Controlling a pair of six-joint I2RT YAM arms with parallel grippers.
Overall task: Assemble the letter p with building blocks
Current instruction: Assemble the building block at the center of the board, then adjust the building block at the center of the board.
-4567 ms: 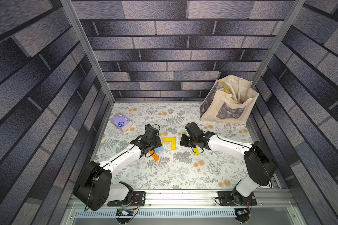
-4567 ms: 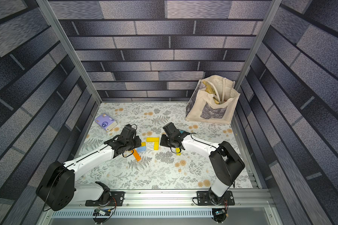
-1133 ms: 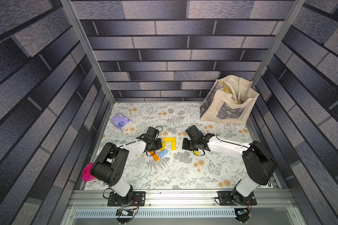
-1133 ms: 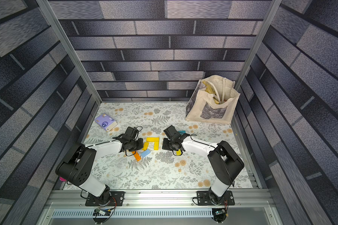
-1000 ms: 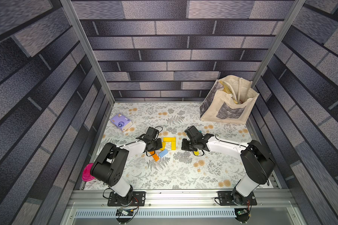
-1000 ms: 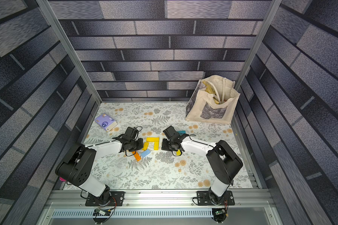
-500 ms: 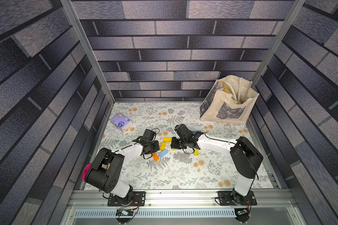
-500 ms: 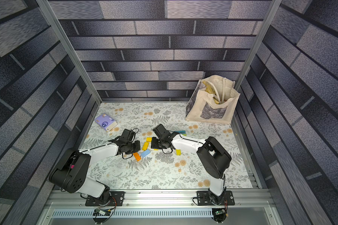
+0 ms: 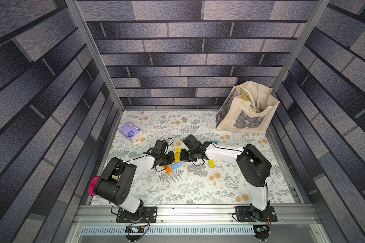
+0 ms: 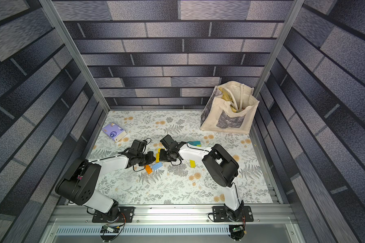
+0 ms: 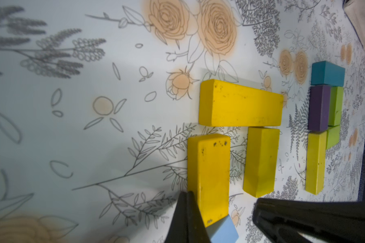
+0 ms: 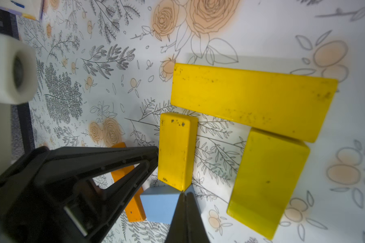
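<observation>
Three yellow building blocks lie in an arch: a long one (image 11: 240, 103) (image 12: 251, 98) across two short ones (image 11: 209, 174) (image 11: 260, 162). My left gripper (image 11: 188, 193) (image 9: 171, 157) is shut and empty, its tip against the side of the nearer short yellow block (image 12: 176, 149). My right gripper (image 12: 185, 194) (image 9: 183, 156) is shut and empty, its tip at that block's corner, over a light blue block (image 12: 160, 206) (image 9: 176, 165). An orange block (image 12: 133, 208) (image 9: 168, 169) lies beside it. Teal (image 11: 327, 73), purple (image 11: 318, 107) and lime green (image 11: 335, 105) blocks sit clustered further off. In both top views the grippers hide most of the arch.
Another yellow block (image 9: 211, 163) lies under the right forearm. A purple tissue packet (image 9: 131, 131) sits at the back left, a canvas tote bag (image 9: 247, 109) in the back right corner. A pink object (image 9: 91, 186) shows behind the left arm's base.
My right gripper has swung left onto the yellow blocks, meeting the left gripper there. The left gripper has moved down and closed. Both are now shut.
</observation>
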